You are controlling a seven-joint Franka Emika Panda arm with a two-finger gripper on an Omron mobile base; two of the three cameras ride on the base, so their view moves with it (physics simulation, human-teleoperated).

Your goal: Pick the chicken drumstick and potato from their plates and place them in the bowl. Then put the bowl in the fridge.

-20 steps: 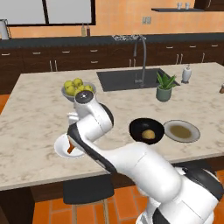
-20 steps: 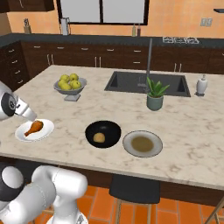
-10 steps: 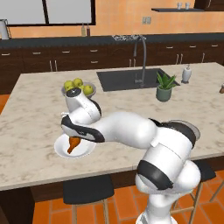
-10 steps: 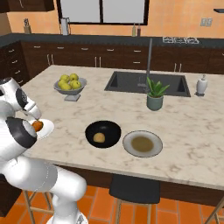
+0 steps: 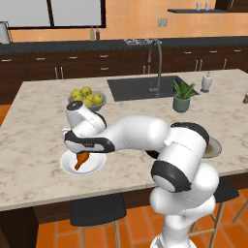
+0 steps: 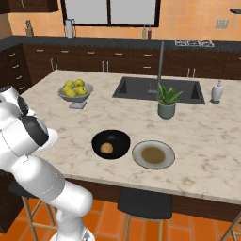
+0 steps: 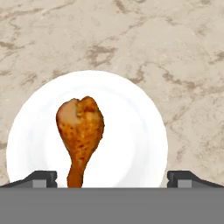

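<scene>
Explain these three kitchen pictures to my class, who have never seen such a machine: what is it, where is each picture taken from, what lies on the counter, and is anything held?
All of it is computer-rendered. The machine is a white robot arm on a base that drives. Two cameras ride on the base, left and right; the third sits on the hand, looking along its gripper, whose dark fingers stand wide apart.

Below the hand is a white plate carrying the chicken drumstick. Nothing is held.

On the marble counter also stand a black bowl containing the potato, a grey-beige plate, a fruit bowl and a potted plant beside the sink.
</scene>
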